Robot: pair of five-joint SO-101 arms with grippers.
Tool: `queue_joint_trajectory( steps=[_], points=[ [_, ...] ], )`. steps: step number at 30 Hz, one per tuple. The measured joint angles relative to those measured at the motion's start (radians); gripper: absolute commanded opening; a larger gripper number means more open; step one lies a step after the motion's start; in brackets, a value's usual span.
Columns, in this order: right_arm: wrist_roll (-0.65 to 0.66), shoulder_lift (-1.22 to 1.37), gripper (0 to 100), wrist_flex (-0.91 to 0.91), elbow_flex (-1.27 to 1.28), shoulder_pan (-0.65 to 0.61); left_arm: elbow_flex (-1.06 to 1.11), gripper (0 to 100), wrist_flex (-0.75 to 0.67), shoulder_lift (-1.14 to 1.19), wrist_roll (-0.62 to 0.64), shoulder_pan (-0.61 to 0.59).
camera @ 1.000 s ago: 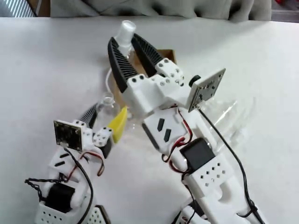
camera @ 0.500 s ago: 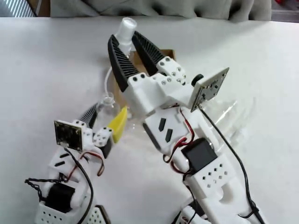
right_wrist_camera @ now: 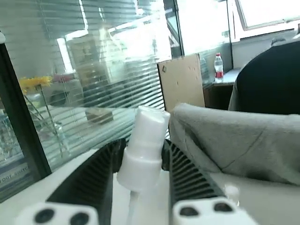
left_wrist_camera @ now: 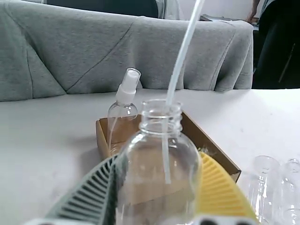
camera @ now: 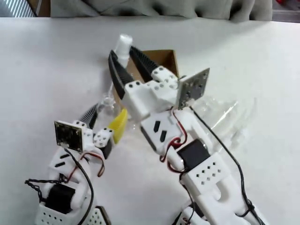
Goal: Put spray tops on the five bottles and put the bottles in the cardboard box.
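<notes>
Black ribbed fingers of the right hand (camera: 123,50) pinch a white spray top (camera: 123,43) by its collar, above the left edge of the cardboard box (camera: 161,58). Its thin dip tube (left_wrist_camera: 180,56) hangs down into the open neck of a clear bottle (left_wrist_camera: 157,164). The left hand (left_wrist_camera: 158,161) clamps that bottle between a grey finger and a yellow one, just beside the box on the white counter (camera: 51,61). From above, the right arm covers much of the box, and the left hand hides most of the bottle it holds. The left wrist view looks under that arm. There a capped bottle (left_wrist_camera: 123,105) stands upright, seemingly inside the box near a corner. Loose uncapped bottles (left_wrist_camera: 272,183) lie on the counter to the right of the box, with a grey cloth (left_wrist_camera: 70,51) behind. The right wrist view shows the top's nozzle head close up against window blinds (right_wrist_camera: 93,61).
</notes>
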Motion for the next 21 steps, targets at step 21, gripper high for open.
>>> queue_joint_trajectory(
  steps=[21],
  points=[
    [0.000, -0.049, 18.7, 0.235, 0.138, -0.081, 0.029, 2, -0.002, 0.000, 0.000, -0.002]
  ],
)
